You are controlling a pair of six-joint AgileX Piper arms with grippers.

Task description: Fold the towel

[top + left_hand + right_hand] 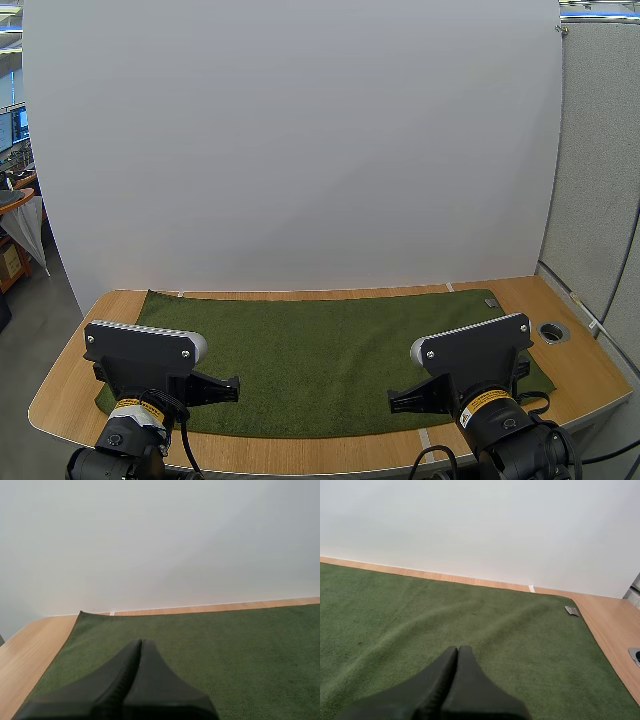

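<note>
High view, towel: one green towel [330, 350] lying flat on the table [70, 385], long axis running left-right, no fold in it yet as far as I can see.
High view, arms: left gripper [230, 387] is over the near left part and right gripper [397, 401] over the near right part. So each end has its own arm, and most of the cloth lies on the far side of both.
Left wrist, gripper: fingers pressed together into one wedge with nothing in them, over the towel [225, 650]. Its far left corner is ahead and off to the left.
Right wrist, gripper: same deal, clenched on nothing. The far right corner, with a little grey tag [572, 611], is ahead and to the right.
Count: one towel, two grippers, one tag.
Guess: both need to open up before any grab.
</note>
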